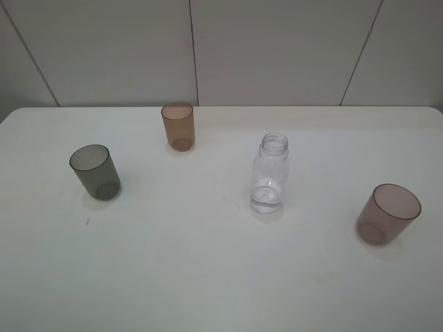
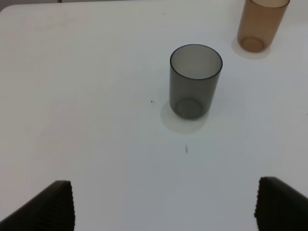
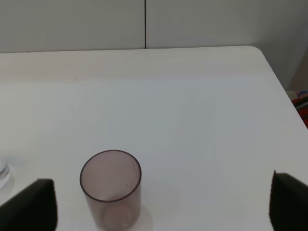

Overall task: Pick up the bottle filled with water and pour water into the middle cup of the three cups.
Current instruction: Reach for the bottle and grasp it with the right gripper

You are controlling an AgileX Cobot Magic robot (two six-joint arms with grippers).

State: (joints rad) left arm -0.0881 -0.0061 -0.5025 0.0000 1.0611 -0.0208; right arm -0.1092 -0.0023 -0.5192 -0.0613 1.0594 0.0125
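On table [image 1: 208, 270] — clear bottle [image 1: 269, 174]; upright, open-necked

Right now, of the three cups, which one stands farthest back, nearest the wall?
The orange-brown cup. It stands near the back edge of the table; the smoky grey cup at the left and the pinkish-mauve cup at the right sit farther forward.

You are looking at a scene that is showing no readable text, label, brand, number or sign, whether on the bottle [image 1: 269, 176], the middle cup [image 1: 178, 126], the grey cup [image 1: 95, 171], the pinkish cup [image 1: 387, 213] or the table [image 1: 208, 277]
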